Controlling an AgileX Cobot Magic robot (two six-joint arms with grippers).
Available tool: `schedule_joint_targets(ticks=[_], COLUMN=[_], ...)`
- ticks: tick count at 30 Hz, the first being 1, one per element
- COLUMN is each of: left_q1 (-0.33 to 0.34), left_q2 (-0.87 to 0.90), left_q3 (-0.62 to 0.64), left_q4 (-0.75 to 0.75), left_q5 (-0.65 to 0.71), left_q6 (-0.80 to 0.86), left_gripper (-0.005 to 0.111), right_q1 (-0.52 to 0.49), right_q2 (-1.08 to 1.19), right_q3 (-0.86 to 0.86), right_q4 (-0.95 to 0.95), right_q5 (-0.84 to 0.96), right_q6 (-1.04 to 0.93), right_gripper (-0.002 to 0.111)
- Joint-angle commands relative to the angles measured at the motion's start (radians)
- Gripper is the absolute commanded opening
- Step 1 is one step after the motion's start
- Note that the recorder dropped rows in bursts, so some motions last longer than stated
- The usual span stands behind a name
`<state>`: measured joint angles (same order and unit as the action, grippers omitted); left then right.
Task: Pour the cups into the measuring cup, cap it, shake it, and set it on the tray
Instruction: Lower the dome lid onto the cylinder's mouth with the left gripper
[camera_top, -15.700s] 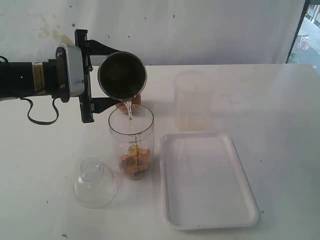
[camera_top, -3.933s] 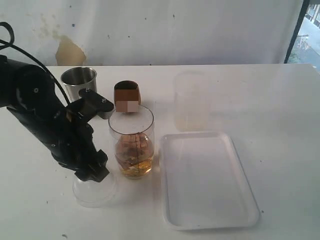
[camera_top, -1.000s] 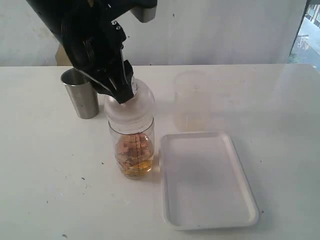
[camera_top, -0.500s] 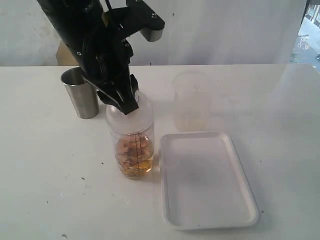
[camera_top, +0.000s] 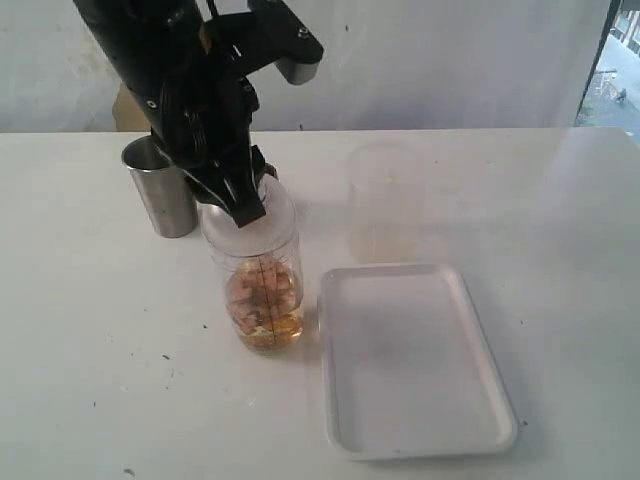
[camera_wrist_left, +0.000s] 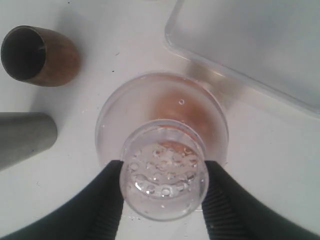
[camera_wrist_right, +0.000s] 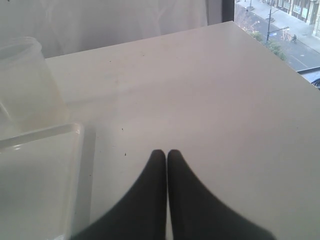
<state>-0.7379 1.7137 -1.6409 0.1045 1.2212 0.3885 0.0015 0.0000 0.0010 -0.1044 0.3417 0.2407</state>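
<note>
Left hand (camera_wrist_left: 162, 172): I see it grasping the neck of the cap (camera_wrist_left: 160, 115), a finger on each side.
Cap: seated on the measuring cup (camera_top: 262, 300).
Measuring cup: on the desk (camera_top: 560, 220), amber liquid and pale pieces inside; tray (camera_top: 415, 360) just beside at its 3 o'clock, steel tumbler (camera_top: 170, 200) at 10.
Right hand (camera_wrist_right: 166, 155): clenched, empty, above the desk.

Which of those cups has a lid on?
The clear measuring cup with the printed scale; the steel tumbler, wooden cup and frosted cup stand open.

Soft even daylight, seemingly from the window (camera_top: 622, 60); faint shadows, left wrist view sharp.
</note>
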Motion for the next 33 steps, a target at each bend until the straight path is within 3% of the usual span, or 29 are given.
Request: schedule_joint_targets(ticks=[1, 11, 26, 33], left_q1=[-0.003, -0.003, -0.003, -0.003], left_q2=[-0.003, -0.003, 0.024, 0.024], left_q3=[-0.007, -0.007, -0.007, -0.007], left_q4=[0.012, -0.114, -0.076, -0.076], left_q5=[0.0, 0.0, 0.0, -0.026], left_q6=[-0.004, 0.054, 0.054, 0.037], left_gripper=[0.0, 0.0, 0.0, 0.036], right_q1=[0.0, 0.0, 0.0, 0.0], right_q2=[0.0, 0.0, 0.0, 0.0], right_q3=[-0.001, -0.001, -0.001, -0.001], right_q4=[0.0, 0.0, 0.0, 0.0], right_q5=[-0.006, -0.006, -0.006, -0.006], right_q6=[0.0, 0.0, 0.0, 0.0], right_gripper=[0.0, 0.0, 0.0, 0.0])
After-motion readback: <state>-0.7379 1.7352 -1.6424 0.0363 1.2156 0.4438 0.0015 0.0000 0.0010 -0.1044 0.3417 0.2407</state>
